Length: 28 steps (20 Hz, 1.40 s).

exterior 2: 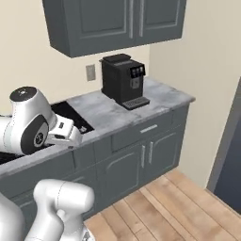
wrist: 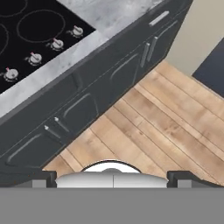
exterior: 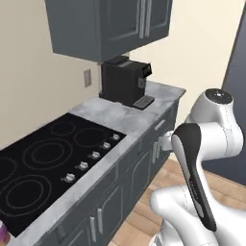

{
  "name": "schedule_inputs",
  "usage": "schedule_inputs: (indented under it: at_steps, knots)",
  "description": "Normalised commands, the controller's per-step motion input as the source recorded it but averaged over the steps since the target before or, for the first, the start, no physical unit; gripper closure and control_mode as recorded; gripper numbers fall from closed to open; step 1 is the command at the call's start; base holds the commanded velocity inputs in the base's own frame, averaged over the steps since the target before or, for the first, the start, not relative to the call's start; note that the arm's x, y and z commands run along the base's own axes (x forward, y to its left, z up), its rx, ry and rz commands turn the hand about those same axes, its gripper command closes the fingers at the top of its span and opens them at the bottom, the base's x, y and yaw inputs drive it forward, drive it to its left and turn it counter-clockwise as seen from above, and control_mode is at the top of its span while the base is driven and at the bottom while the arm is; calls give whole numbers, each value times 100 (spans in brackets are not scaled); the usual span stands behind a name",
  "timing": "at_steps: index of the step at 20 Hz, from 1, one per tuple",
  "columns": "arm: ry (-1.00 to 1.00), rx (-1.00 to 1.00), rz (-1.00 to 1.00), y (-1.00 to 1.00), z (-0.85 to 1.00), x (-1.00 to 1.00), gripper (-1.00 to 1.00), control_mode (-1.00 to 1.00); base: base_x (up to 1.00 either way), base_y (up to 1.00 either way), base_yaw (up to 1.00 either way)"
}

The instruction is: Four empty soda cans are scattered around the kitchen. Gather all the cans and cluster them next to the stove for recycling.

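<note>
Can (exterior: 2,232) peeks in at 8 o'clock of the left base view, purplish-pink, standing on the surface (exterior: 108,115) just beside the near corner of the stove (exterior: 43,166). Stove lies flat and black in the grey marble surface, ring burners across it, silver knobs (exterior: 94,154) in a row along its front edge. At 1 o'clock from the stove a black coffee machine (exterior: 124,81) stands against the wall under dark cabinets (exterior: 110,24). At 4 o'clock the white arm (exterior: 202,153) folds over the wood floor (wrist: 166,118). In the hand view the gripper (wrist: 112,178) points down at the floor before the cabinet doors; jaws stand wide apart, holding nothing.
</note>
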Motion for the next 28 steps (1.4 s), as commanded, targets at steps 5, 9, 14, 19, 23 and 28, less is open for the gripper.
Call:
schedule_inputs:
  at_steps: [5,9,14,19,23,28]
  knots:
    - [0,0,0,0,0,0,-100,100,0,0,-50]
    - [0,0,0,0,0,0,-100,100,0,0,-50]
    - [0,0,0,0,0,0,-100,100,0,0,-50]
    - [0,0,0,0,0,0,-100,100,0,-4,-48]
    - [0,0,0,0,0,0,-100,100,0,-13,-46]
    - [0,0,0,0,0,0,-100,100,0,-13,-42]
